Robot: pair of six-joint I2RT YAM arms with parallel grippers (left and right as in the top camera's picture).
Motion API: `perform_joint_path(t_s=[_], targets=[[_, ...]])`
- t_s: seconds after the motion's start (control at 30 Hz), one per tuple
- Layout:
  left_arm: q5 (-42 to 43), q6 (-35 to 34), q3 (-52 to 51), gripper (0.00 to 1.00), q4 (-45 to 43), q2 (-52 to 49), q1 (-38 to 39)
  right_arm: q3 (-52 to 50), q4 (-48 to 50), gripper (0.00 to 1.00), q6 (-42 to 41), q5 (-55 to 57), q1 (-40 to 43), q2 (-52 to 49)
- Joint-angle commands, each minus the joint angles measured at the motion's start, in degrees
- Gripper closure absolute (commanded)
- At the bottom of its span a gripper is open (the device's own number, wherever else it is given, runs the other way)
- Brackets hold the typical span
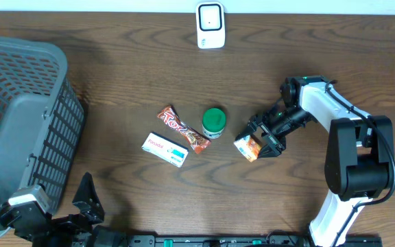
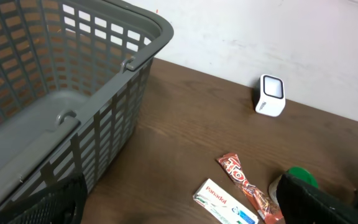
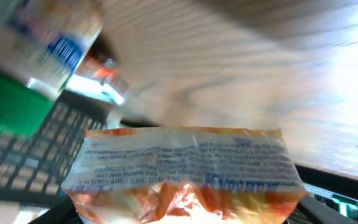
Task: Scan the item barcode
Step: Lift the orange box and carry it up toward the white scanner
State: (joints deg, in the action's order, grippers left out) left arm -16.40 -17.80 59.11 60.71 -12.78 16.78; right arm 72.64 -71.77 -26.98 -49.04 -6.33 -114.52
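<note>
An orange snack packet is held up above the table's middle right. My right gripper is around it, one finger on each side. In the right wrist view the packet fills the space between the jaws, printed text facing the camera. The fingers are almost hidden, but the packet is in their grip. The white barcode scanner stands at the table's far edge and is also in the left wrist view. My left gripper hangs open and empty at the near left edge, by the basket.
A large grey basket fills the left side. A red candy bar, a white Panadol box and a green-lidded jar lie mid-table, just left of the packet.
</note>
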Motion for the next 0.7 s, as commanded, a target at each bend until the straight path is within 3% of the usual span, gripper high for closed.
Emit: perform_joint_path(t_s=[0.0, 0.27, 0.67], targets=[[0.31, -0.09, -0.09, 0.03, 0.13, -0.02, 0.02, 0.0, -1.33, 0.31, 6.6, -6.78, 0.09, -0.76], [0.31, -0.09, -0.09, 0.03, 0.13, -0.02, 0.02, 0.0, 1.62, 0.31, 6.88, 0.37, -0.07, -0.76], [0.31, -0.09, -0.09, 0.03, 0.13, -0.02, 0.02, 1.86, 14.78, 0.36, 3.13, 6.27, 0.98, -0.76]])
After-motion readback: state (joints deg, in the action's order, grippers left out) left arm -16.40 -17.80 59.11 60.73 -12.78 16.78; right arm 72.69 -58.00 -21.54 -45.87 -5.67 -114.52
